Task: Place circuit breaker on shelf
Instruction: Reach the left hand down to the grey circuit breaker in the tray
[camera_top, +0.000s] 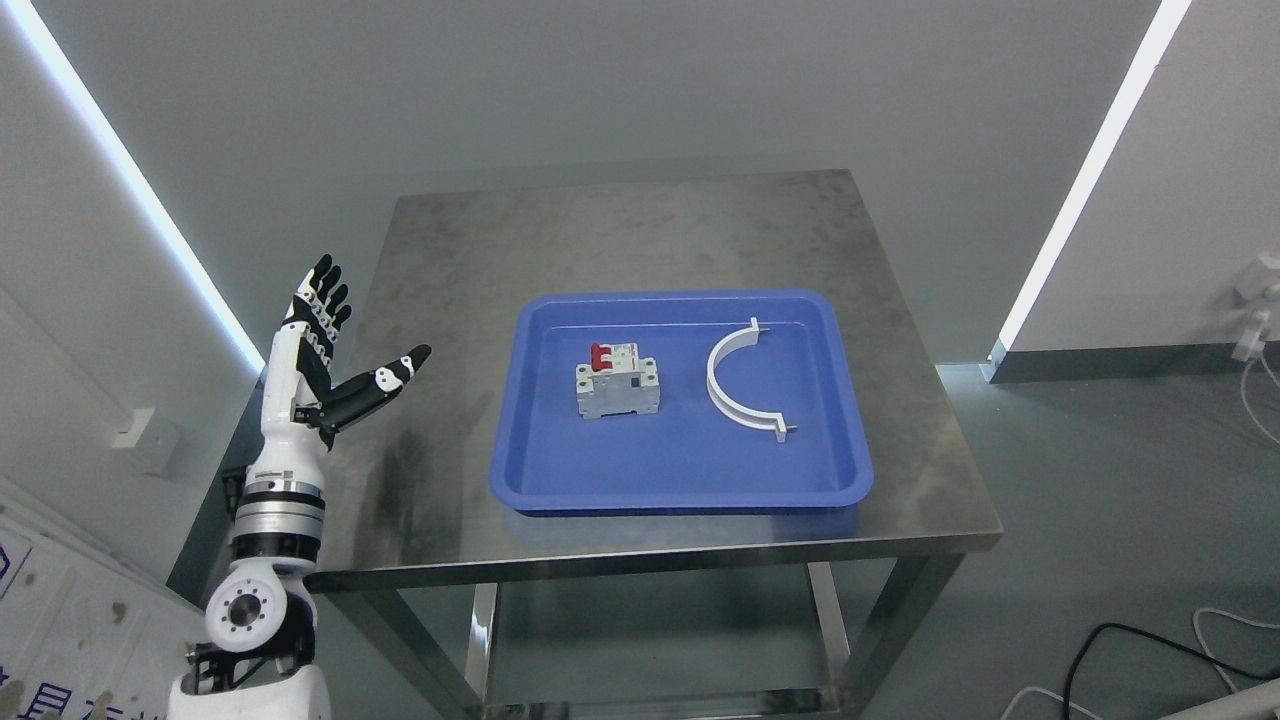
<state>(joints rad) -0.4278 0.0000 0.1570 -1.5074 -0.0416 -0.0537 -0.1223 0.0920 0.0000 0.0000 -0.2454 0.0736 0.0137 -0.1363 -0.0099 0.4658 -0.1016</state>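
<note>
Evenly bright and sharp; glare from two wall light strips (130, 190), soft sheen on steel worktop (640, 230)

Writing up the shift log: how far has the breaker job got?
Nothing looks done yet. The circuit breaker lies in the blue tray on the steel table, beside a white curved clamp. The left hand is raised at the table's left edge, fingers spread, holding nothing. Reaching, grasping and shelving all remain.
</note>
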